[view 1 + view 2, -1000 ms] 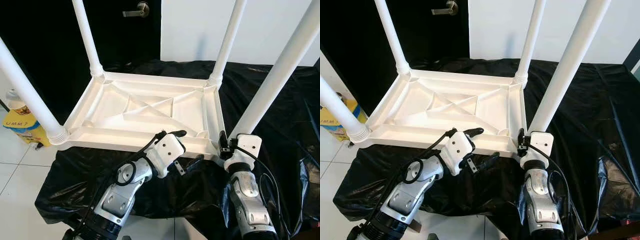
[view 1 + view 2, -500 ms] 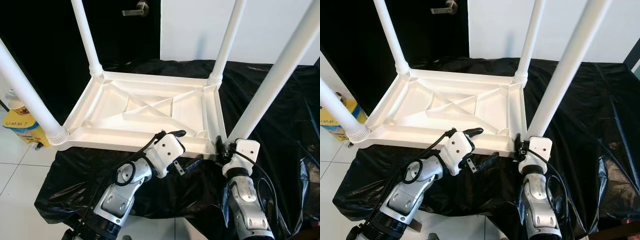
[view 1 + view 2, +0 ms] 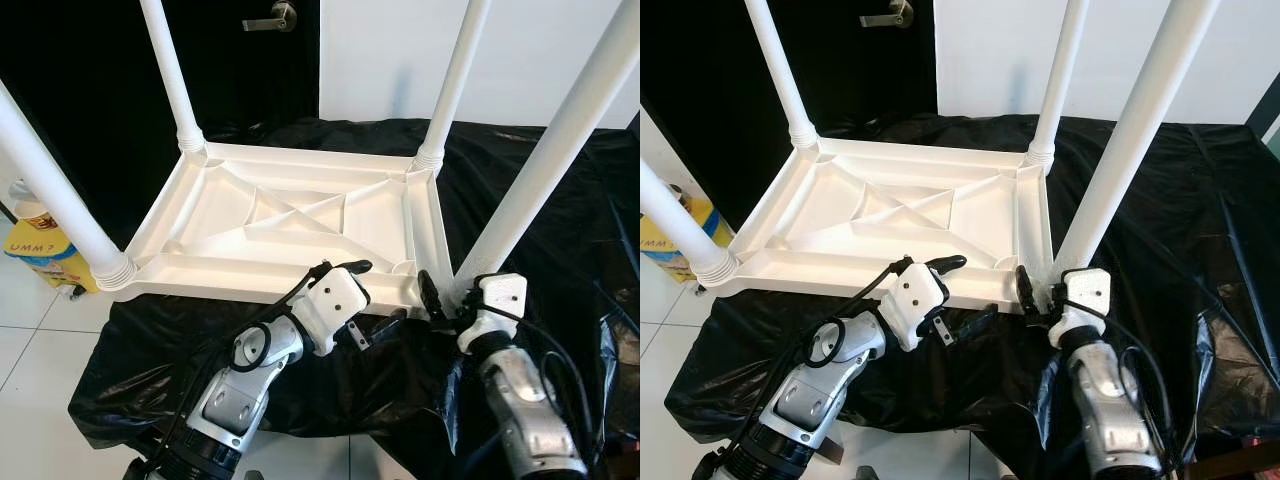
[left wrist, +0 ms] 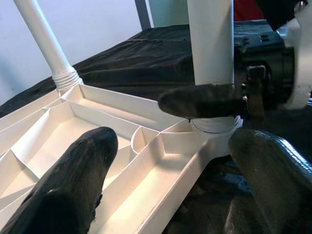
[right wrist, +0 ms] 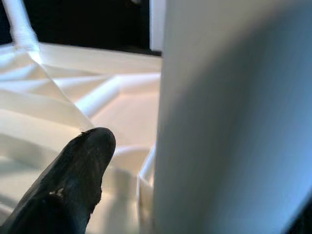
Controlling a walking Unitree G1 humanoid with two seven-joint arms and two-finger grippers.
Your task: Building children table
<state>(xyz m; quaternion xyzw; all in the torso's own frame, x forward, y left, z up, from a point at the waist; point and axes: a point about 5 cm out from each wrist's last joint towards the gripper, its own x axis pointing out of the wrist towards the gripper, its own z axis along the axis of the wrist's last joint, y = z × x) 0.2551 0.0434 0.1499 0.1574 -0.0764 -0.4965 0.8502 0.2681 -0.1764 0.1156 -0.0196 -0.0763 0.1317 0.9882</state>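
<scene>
The white plastic table (image 3: 300, 225) lies upside down on a black plastic sheet (image 3: 560, 200), ribbed underside up and four legs pointing upward. The right gripper (image 3: 445, 300) is at the table's near right corner, hard against the base of the near right leg (image 3: 545, 170): from the head, one black finger (image 3: 428, 293) stands beside the socket on the table side of the leg, and the other is hidden behind the leg, so whether it clamps the leg I cannot tell. The right wrist view adds one finger (image 5: 73, 180) in the foreground with the leg (image 5: 229, 117) a pale column right beside it, filling the side, and the ribbed tray beyond. The left gripper (image 3: 375, 295) sits just to the left of the right one, over the table's near rim, its fingers spread wide with nothing between them: one finger (image 3: 355, 267) over the rim, the other (image 3: 390, 322) lower, in front of the edge above the sheet. The left wrist view shows what the head views miss: across the corner, the right gripper's finger (image 4: 204, 101) lies horizontally against the leg just above its threaded collar. Well off to the left gripper's left, a yellow box (image 3: 45, 255) stands on the tile floor (image 3: 30, 350) by the near left leg (image 3: 55, 190). Beyond the table are a dark door with a lever handle (image 3: 272, 20) and a white wall.
</scene>
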